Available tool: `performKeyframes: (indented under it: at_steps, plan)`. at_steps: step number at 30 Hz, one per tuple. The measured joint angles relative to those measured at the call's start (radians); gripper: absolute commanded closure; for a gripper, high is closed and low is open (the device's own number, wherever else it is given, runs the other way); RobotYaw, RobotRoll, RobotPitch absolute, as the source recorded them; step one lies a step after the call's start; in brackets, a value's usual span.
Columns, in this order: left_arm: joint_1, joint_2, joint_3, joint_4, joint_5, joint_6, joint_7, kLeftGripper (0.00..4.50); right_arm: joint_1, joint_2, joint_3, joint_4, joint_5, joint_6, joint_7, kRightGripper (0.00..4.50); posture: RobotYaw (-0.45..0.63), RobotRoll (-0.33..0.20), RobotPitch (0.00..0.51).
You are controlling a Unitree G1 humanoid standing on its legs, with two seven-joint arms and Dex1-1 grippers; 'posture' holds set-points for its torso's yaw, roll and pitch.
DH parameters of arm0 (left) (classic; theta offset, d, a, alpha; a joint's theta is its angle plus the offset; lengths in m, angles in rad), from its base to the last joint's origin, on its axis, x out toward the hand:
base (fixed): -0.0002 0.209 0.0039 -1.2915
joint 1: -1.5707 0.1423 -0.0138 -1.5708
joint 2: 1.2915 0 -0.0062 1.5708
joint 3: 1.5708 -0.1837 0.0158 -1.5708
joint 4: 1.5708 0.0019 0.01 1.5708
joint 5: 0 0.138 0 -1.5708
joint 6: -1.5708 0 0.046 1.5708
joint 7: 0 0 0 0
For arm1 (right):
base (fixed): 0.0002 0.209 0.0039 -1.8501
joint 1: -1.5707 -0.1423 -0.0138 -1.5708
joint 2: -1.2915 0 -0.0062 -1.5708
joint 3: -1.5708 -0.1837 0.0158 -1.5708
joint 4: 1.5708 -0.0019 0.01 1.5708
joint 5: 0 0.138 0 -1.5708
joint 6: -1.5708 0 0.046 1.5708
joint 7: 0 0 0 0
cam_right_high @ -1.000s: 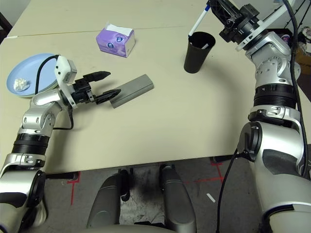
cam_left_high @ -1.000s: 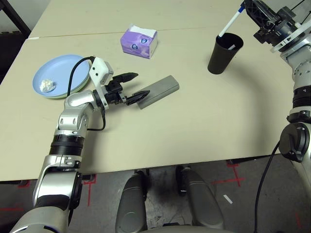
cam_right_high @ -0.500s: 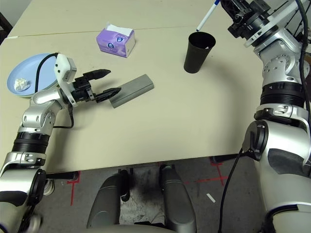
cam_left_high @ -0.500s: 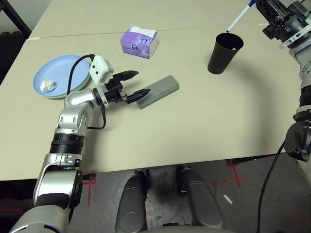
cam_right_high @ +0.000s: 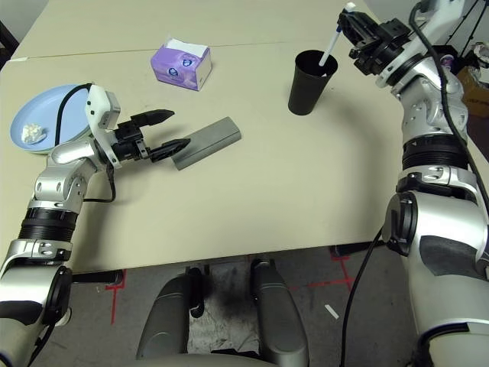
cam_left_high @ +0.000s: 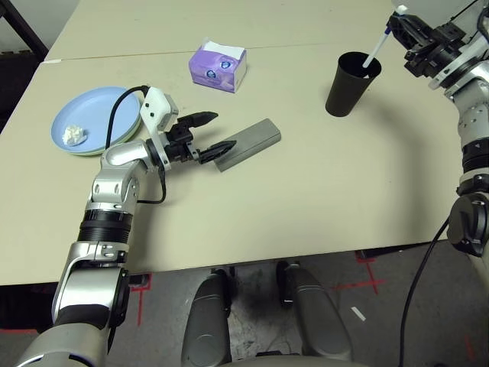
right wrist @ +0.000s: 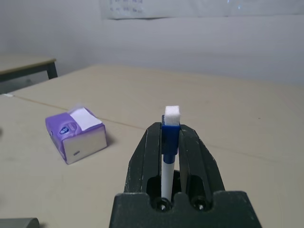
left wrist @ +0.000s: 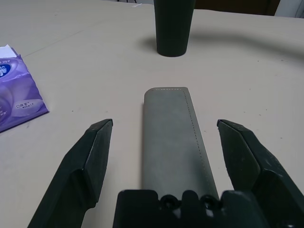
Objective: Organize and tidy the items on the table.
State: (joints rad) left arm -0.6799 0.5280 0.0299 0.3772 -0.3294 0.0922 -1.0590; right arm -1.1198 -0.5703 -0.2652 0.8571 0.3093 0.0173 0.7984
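Right now your left hand [cam_left_high: 208, 134] sits low over the near part of the table [cam_left_high: 306, 199] with its fingers spread wide, one on each side of the near end of the grey glasses case [cam_left_high: 249, 143] and not touching it. The case lies flat, its long axis running away from that hand, toward the black cup [cam_left_high: 350, 83]. Leave it until the pen is dealt with.

Farther out on the right, your right hand [cam_right_high: 353, 27] is pressed shut on a white pen [cam_right_high: 331, 47] at its blue cap. The pen's long axis slants down from the hand, and its lower end sits inside the cup's mouth. To finish this step well, I'd bring the pen closer to upright over the middle of the opening, lower it a little more, and only then release, so it slides in without tipping the cup.

The stacked plates [cam_left_high: 99, 115] with the tissue [cam_left_high: 73, 134] lie far left, and the purple tissue box [cam_left_high: 218, 66] beyond.
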Motion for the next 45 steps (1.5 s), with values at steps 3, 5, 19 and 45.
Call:
performKeyframes:
  at_steps: [3,5,19,45]
  plan:
    - [0.004,0.001,0.0,-0.001,0.001,0.002,0.0,0.0,0.0,0.003,0.021,0.001,-0.026,-0.001,-0.02,2.75,-0.06,0.0,0.174]
    - [0.008,0.003,0.0,-0.001,0.001,0.003,0.0,0.0,0.0,0.005,0.021,0.001,-0.026,-0.001,-0.025,1.96,-0.06,0.0,0.174]
    - [0.017,0.006,0.0,-0.003,0.002,0.006,-0.001,0.0,0.037,0.003,0.019,-0.054,-0.023,0.037,-0.023,0.02,-0.07,0.0,0.174]
    - [0.096,-0.08,0.289,-0.087,0.037,-0.085,0.638,0.0,0.302,0.159,-0.108,-0.118,-0.038,-0.218,-0.524,0.02,-0.04,0.0,0.155]
